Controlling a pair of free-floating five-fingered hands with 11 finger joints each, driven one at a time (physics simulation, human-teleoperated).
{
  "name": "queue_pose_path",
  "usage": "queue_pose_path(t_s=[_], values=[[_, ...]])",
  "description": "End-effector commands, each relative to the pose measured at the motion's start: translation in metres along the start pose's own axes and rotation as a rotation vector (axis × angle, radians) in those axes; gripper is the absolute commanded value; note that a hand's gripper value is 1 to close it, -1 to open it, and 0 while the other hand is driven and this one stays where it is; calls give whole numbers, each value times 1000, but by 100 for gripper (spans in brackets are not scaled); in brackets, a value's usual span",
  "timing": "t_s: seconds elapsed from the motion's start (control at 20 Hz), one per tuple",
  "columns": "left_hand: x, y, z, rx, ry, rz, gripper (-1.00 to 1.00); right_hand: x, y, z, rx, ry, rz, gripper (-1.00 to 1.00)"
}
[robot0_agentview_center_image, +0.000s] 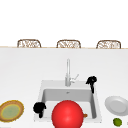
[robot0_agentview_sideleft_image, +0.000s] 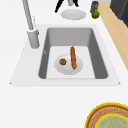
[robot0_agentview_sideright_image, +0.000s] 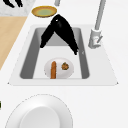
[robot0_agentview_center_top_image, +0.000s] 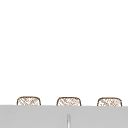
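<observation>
the sink (robot0_agentview_sideleft_image: 98, 53) basin is open above; a white plate (robot0_agentview_sideleft_image: 68, 65) with a sausage (robot0_agentview_sideleft_image: 73, 57) sits on its floor, and the faucet (robot0_agentview_sideleft_image: 31, 25) stands at the back rim.

The sink (robot0_agentview_sideleft_image: 99, 52) looks like matt grey metal with smooth walls, and the faucet (robot0_agentview_center_image: 68, 72) beside it has a brushed, dull metallic finish. The table (robot0_agentview_sideleft_image: 50, 105) is a smooth, plain white surface. The white plate (robot0_agentview_sideright_image: 70, 71) in the basin seems glazed and smooth. The yellow-rimmed plate (robot0_agentview_center_image: 3, 110) looks woven and rough at its brown band. Both hands, left hand (robot0_agentview_center_image: 39, 108) and right hand (robot0_agentview_center_image: 91, 80), are matt black.
</observation>
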Motion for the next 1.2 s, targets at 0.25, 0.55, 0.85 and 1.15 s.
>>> queue_pose_path(t_s=[0.25,0.55,0.85,1.15], values=[[0,0,0,0,0,0,0,-2,59,41,-36,3,7,-100],[0,0,0,0,0,0,0,0,106,58,-25,11,19,-100],[0,0,0,0,0,0,0,5,150,68,-9,5,23,-100],[0,0,0,0,0,0,0,1,187,92,-20,7,8,-100]])
